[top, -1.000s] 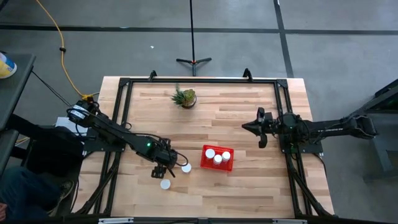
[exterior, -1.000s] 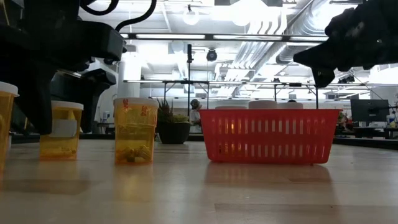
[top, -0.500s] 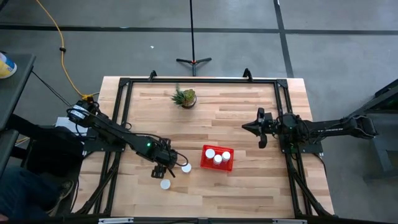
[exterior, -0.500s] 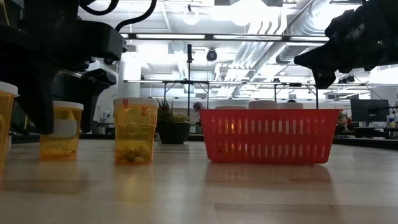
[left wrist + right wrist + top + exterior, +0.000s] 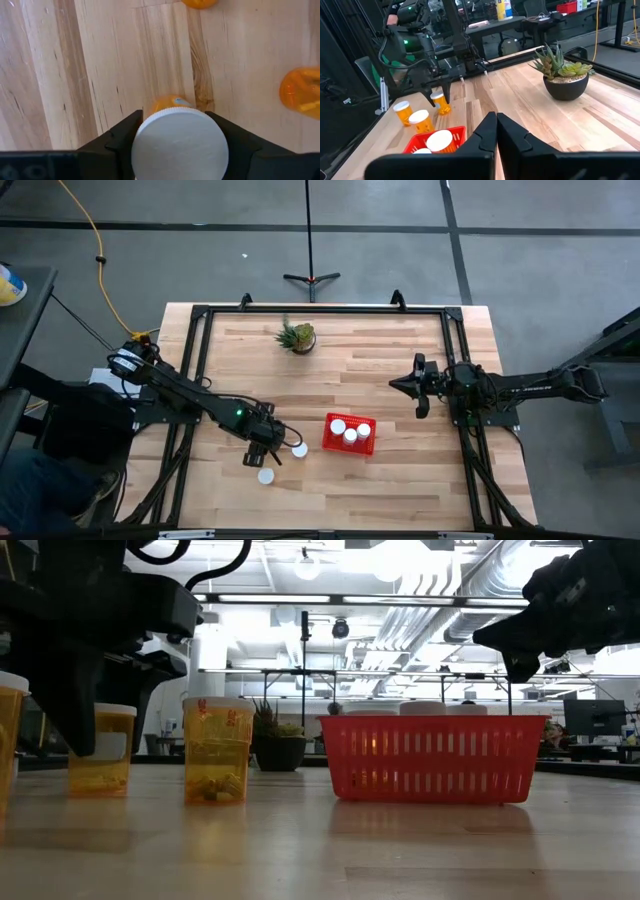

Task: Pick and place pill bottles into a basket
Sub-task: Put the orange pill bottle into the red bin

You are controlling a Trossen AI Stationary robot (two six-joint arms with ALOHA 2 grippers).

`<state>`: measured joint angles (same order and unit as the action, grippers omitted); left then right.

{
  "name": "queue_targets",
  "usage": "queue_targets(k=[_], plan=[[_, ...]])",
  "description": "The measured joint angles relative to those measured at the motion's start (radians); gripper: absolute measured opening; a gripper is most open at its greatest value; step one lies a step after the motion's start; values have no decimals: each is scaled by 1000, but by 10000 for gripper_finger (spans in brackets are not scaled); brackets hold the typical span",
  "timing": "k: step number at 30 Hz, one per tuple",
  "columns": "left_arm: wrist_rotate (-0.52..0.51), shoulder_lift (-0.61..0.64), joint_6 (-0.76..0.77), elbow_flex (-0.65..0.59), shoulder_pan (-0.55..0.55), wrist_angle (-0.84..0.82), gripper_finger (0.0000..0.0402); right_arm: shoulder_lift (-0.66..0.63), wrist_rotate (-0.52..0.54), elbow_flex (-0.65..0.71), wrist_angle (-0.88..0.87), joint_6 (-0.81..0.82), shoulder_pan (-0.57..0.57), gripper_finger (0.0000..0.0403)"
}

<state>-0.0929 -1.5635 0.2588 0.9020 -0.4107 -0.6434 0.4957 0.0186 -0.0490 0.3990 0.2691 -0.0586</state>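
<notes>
Three pill bottles with amber bodies and white caps stand upright on the wooden table left of the red basket. The basket holds three more white-capped bottles. My left gripper points steeply down over one bottle, its fingers closed on either side of the body. A second bottle stands between it and the basket, and a third stands nearer the front edge. My right gripper hovers shut at the table's right side, level and holding nothing. My left gripper pinches the bottle's amber body below the cap between its two fingers, one on each side. The fingers come from above, pointing steeply down. The bottle stands upright with its bottom on the table.
A small spiky potted plant stands at the far middle of the table. A black frame runs around the tabletop. Bare wood lies between the basket and my right gripper.
My left gripper's fingers have closed in on the bottle beneath it, and the arm has kept its place. In the low view the dark finger has come up against the bottle, which has shifted slightly toward the basket. It remains upright on the table.
</notes>
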Motion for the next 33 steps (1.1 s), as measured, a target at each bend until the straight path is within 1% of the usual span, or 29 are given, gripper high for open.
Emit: queue_targets(k=[6,9,12,15,18,20,22,27,31,33], plan=[[2,0,0,0,0,0,253,0,3,0,-20,0,0,1],[12,0,0,1,0,-3,247,0,19,0,-27,1,0,2],[14,0,0,23,0,-19,231,0,69,0,-30,2,0,1],[14,0,-4,51,0,-22,230,0,169,0,-29,11,0,2],[12,1,-23,82,0,-39,239,0,235,0,-32,19,0,6],[9,1,-26,98,3,-53,252,0,249,0,-45,18,0,8],[8,1,-26,121,7,-75,256,0,264,0,-66,19,0,9],[0,1,-55,178,37,-116,234,0,265,0,-96,27,0,5],[-2,1,-71,212,68,-126,234,0,266,0,-96,43,0,1],[-2,1,-72,225,82,-126,241,0,265,0,-96,44,0,1]])
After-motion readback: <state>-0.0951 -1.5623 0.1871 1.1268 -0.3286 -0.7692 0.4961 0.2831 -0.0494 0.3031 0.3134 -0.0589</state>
